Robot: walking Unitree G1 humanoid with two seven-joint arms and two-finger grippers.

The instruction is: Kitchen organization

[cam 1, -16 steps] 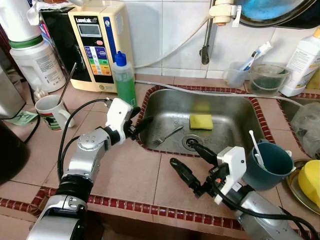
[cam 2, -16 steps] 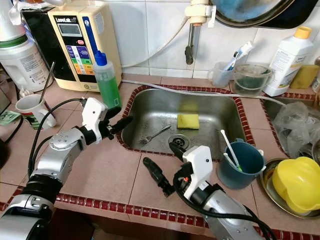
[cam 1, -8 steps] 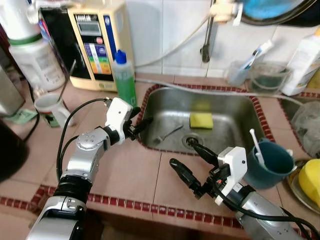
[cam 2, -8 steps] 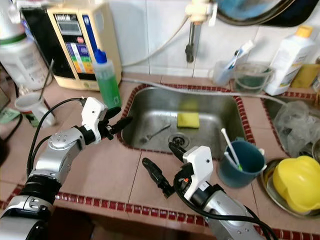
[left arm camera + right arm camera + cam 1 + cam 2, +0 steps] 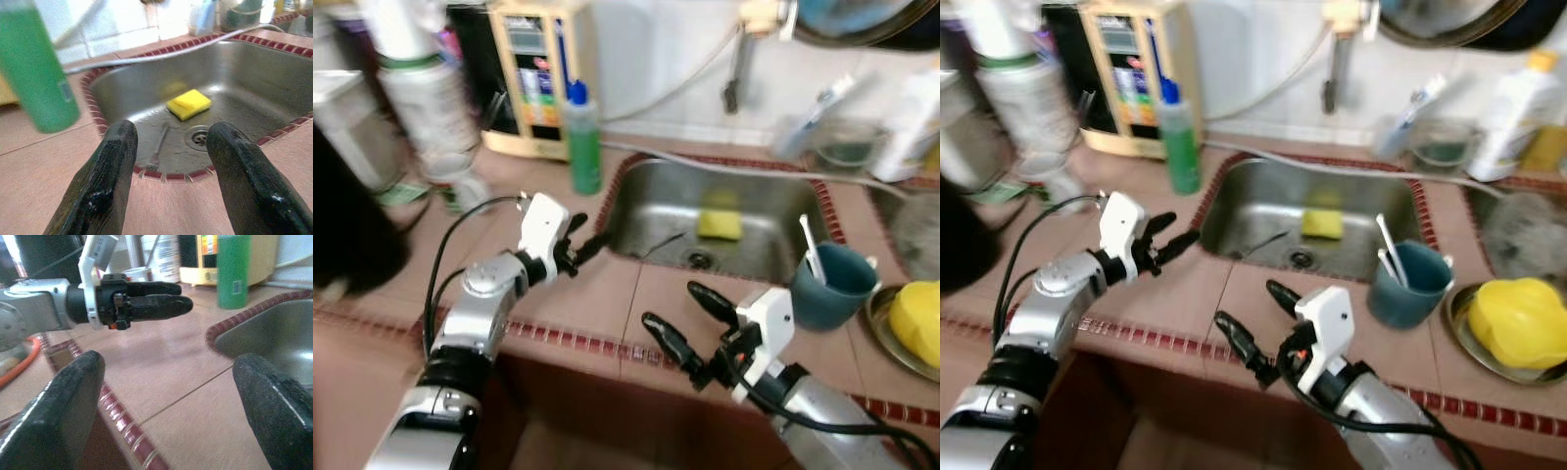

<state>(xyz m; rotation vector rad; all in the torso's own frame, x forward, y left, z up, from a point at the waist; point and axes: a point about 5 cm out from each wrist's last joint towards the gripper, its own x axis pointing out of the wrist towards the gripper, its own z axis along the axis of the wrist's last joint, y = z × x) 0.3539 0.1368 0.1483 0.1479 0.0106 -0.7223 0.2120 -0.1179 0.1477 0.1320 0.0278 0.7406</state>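
Pulled back from the sink (image 5: 656, 201) since before; left gripper (image 5: 582, 243) and right gripper (image 5: 685, 318) both spread, empty, above the counter edge; sponge (image 5: 720, 224) unmoved

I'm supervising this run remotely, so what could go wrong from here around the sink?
The open right pincer hangs over the counter's front edge beside the blue cup holding white utensils; a sideways swing might tip it. The open left pincer points at the sink rim near the green bottle, which looks easy to topple. The head views are blurred, so aiming could be off.
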